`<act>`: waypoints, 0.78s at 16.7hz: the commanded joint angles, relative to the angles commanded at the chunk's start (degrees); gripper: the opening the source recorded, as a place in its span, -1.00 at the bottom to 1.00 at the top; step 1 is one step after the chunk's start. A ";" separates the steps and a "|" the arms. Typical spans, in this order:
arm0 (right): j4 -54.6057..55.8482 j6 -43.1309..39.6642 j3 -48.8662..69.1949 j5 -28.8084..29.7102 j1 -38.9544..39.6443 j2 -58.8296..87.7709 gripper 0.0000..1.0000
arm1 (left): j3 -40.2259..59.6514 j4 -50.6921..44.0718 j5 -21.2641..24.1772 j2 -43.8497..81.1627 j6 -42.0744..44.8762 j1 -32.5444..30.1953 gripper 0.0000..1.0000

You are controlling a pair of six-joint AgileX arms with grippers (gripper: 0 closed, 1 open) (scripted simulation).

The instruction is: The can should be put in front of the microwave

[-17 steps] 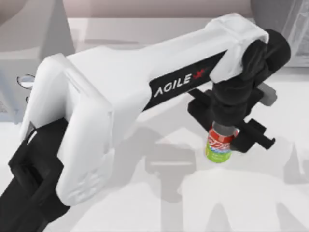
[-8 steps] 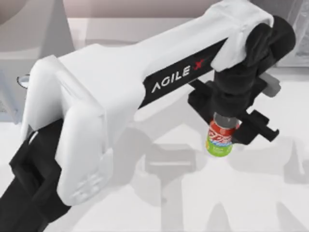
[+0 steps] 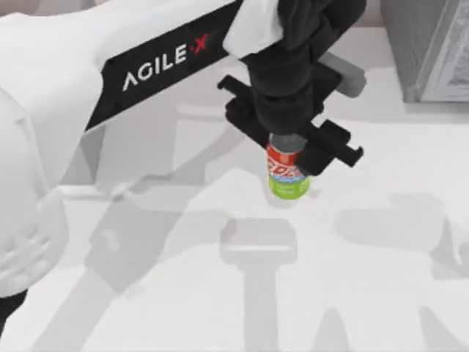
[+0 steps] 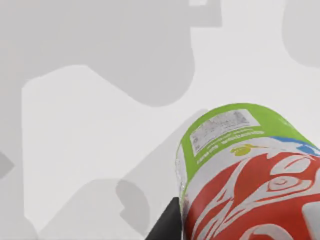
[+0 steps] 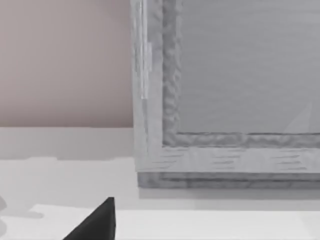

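The can (image 3: 288, 176), with its red band above a lime-green base, hangs upright in my left gripper (image 3: 286, 145), which is shut on its upper part over the middle of the table. My left arm (image 3: 110, 88) stretches in from the left and covers the table's left rear. The microwave is hidden. The left wrist view looks down along the can (image 4: 245, 170) to the white tabletop, with a black finger (image 4: 167, 222) beside it. I cannot tell whether the can touches the table. My right gripper (image 5: 97, 220) is parked facing a speckled grey box.
A darker speckled grey box (image 3: 425, 44) with a pale panel stands at the back right, also close up in the right wrist view (image 5: 225, 100). Arm shadows lie across the white table (image 3: 381, 293) in front of the can.
My left gripper has carried the can to the left and toward the back of the table. The arm now covers the left rear, where a light grey appliance showed before.
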 joint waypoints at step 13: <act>0.00 0.00 0.00 0.00 0.00 0.00 1.00 | -53.71 9.58 0.92 -43.96 7.66 36.41 -1.00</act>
